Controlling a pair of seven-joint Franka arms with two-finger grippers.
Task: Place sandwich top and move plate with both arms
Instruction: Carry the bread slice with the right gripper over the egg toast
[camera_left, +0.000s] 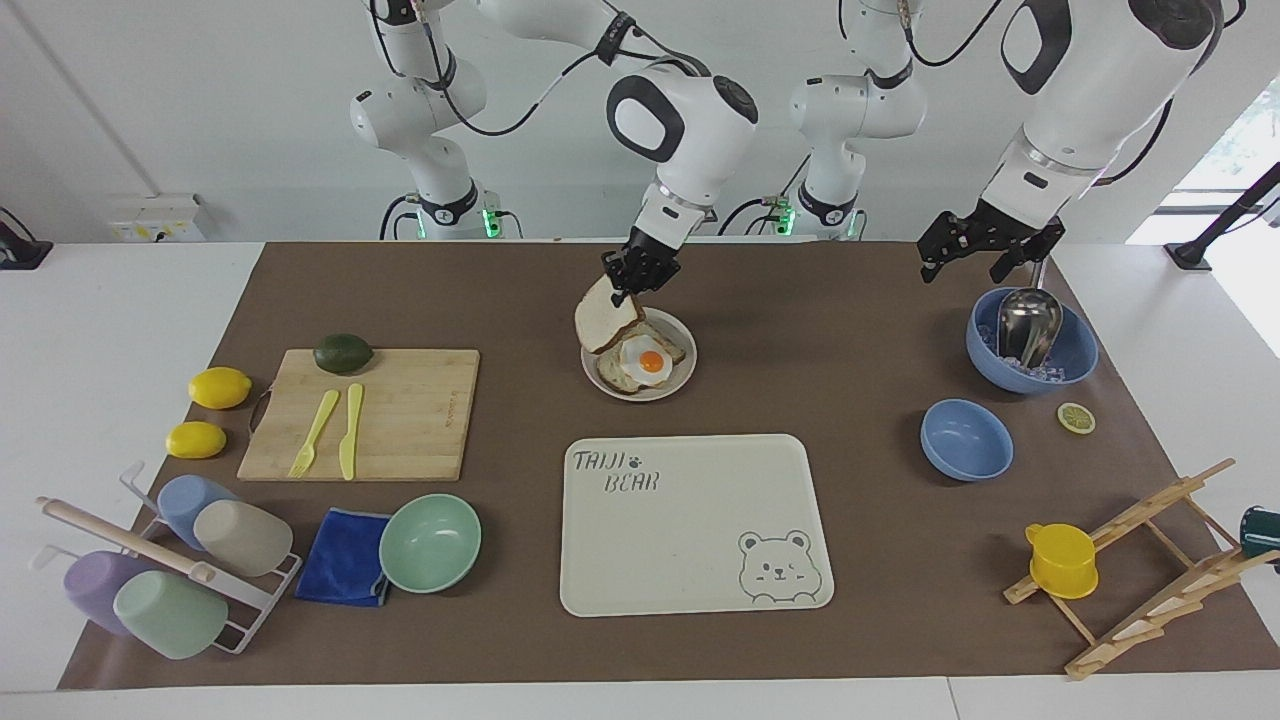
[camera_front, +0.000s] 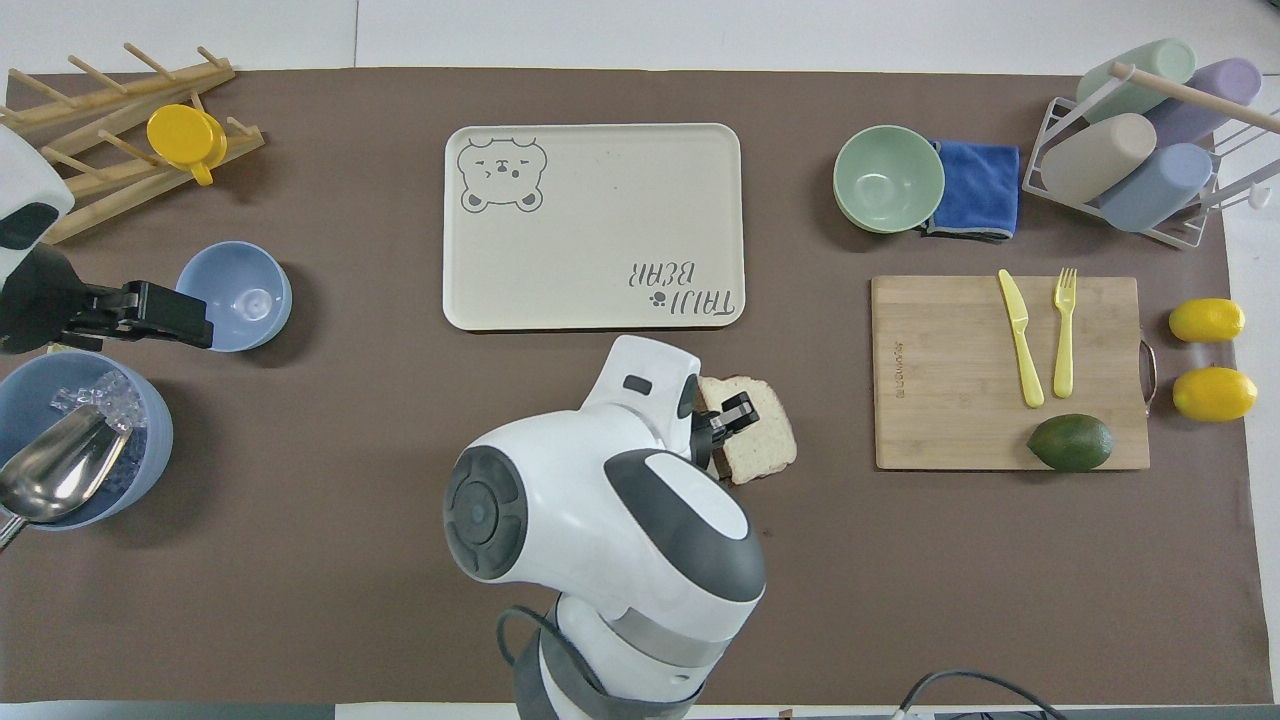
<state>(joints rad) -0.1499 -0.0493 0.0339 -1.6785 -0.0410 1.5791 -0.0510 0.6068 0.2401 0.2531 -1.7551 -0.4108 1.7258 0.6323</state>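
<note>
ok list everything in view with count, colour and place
sandwich top: 1, pale, brown crust, tilted, held over the plate's edge
plate: 1, off-white, mid-table, with egg toast
tray: 1, cream, farther than the plate
cutting board: 1, wood, right arm's end, with yellow fork, yellow knife, avocado
lemons: 2, yellow, beside the board
green bowl: 1, mint, beside blue cloth
cup rack: 1, four pastel cups
blue bowls: 2, left arm's end, one with scoop
lemon slice: 1
wooden rack: 1, with yellow cup
right end effector: shut on the sandwich top
left end effector: open, waiting over the scoop bowl
</note>
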